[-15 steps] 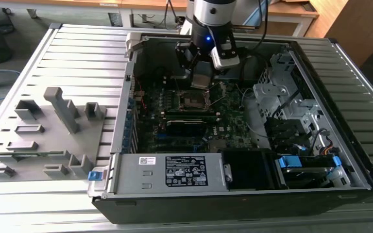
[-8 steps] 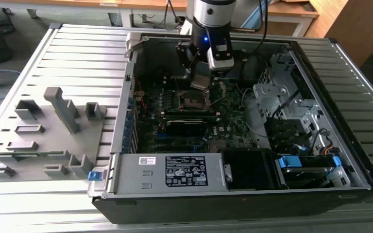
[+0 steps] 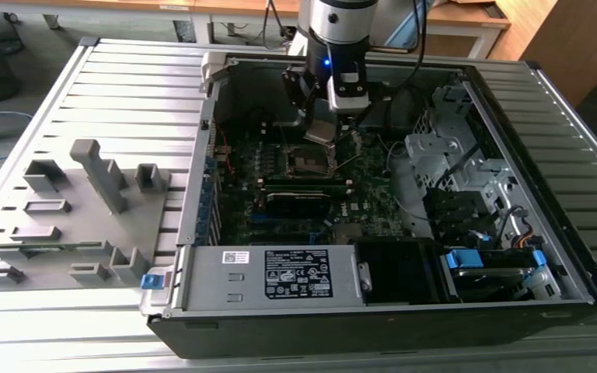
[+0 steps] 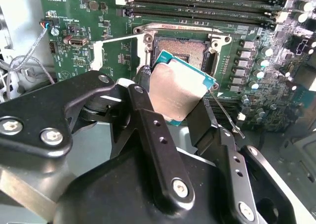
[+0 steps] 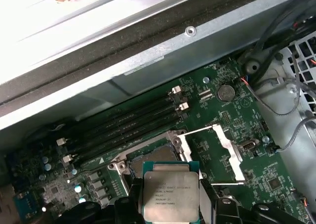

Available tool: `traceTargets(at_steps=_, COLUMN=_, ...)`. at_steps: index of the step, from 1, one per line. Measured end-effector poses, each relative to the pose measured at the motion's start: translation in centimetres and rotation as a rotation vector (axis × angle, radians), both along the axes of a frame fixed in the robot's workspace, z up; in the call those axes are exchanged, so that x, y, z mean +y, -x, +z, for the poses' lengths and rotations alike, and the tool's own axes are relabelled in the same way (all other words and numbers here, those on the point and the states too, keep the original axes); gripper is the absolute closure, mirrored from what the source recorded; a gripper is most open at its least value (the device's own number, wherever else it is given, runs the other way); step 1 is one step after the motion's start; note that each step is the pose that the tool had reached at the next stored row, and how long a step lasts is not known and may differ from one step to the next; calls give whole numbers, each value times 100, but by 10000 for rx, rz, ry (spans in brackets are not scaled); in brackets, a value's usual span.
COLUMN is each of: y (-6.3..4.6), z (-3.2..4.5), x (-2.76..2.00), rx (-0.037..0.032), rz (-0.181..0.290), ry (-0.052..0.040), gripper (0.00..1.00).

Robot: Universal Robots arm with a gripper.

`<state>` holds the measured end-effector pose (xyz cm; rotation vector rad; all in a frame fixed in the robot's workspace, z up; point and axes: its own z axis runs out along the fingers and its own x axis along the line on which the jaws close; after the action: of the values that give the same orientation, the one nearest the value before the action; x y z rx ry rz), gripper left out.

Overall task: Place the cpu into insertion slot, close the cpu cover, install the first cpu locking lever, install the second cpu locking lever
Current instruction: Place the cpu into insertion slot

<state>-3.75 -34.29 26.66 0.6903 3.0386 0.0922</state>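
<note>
Jaws clamp cpu [image 4: 176,91], tilted, just over open insertion slot [image 4: 190,50].

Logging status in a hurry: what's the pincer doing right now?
pincer: closed on the cpu, held over the open insertion slot.

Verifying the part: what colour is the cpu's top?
Silver-grey; the cpu shows best in first wrist view.

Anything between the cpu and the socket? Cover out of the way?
Nothing visible. The gripper holds the cpu tilted over the insertion slot, whose centre lies bare. The cpu cover is swung open beside the slot, not over it.
</note>
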Motion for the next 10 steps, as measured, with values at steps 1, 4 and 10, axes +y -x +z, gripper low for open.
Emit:
traceTargets(at_steps=1, y=0, z=0, x=0, rx=0, rz=0, ry=0, gripper=46)
traceTargets(at_steps=4, y=0, z=0, x=0, rx=0, rz=-6, ry=0, gripper=46)
traceTargets(at_steps=10, y=0, z=-10, x=0, rx=0, rz=-895, ry=0, gripper=46)
